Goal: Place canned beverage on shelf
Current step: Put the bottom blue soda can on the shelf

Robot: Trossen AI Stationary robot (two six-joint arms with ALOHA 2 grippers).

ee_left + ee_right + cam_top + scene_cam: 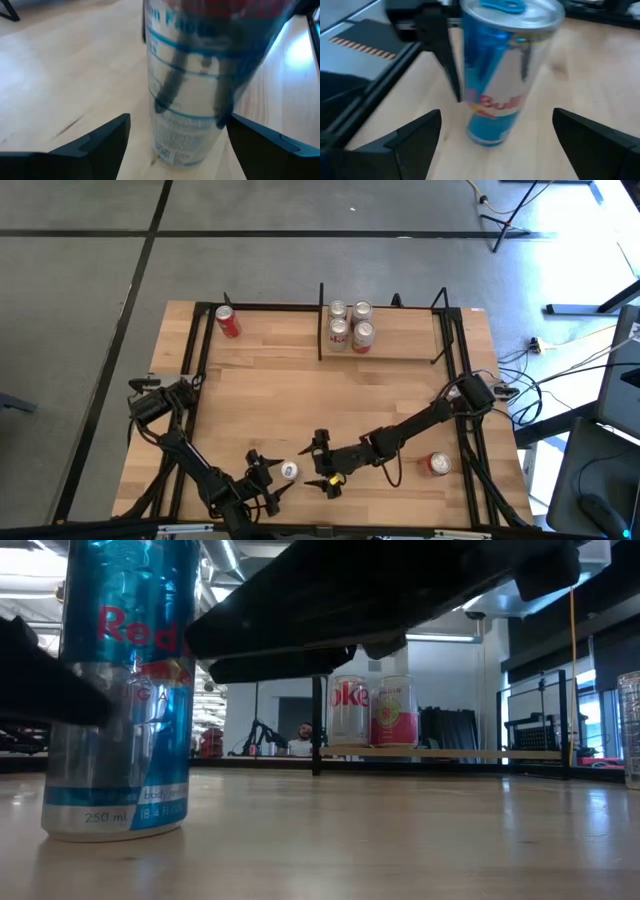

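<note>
Tools flank a blue can at the near edge

Red Bull can (289, 471), slim, blue and silver, stands upright on the tabletop (280, 395) close to its near edge, about midway along it. The left tool (268, 483) sits at the can with its fingers (95, 145) spread wide; the can stands between them, and neither finger visibly presses its wall. The right tool (325, 467) is just beside the can on the other side, its fingers (415, 137) also wide apart and holding nothing, with the can ahead of them.

The shelf (400, 348), a light-wood board in thin black uprights, stands at the far edge of the tabletop, right of the middle. Four cans (350, 325) are grouped upright at its left end; the rest of the board is bare. A red can (228, 321) stands upright near the far left corner, and another red can (438, 464) rests near the near right corner.
</note>
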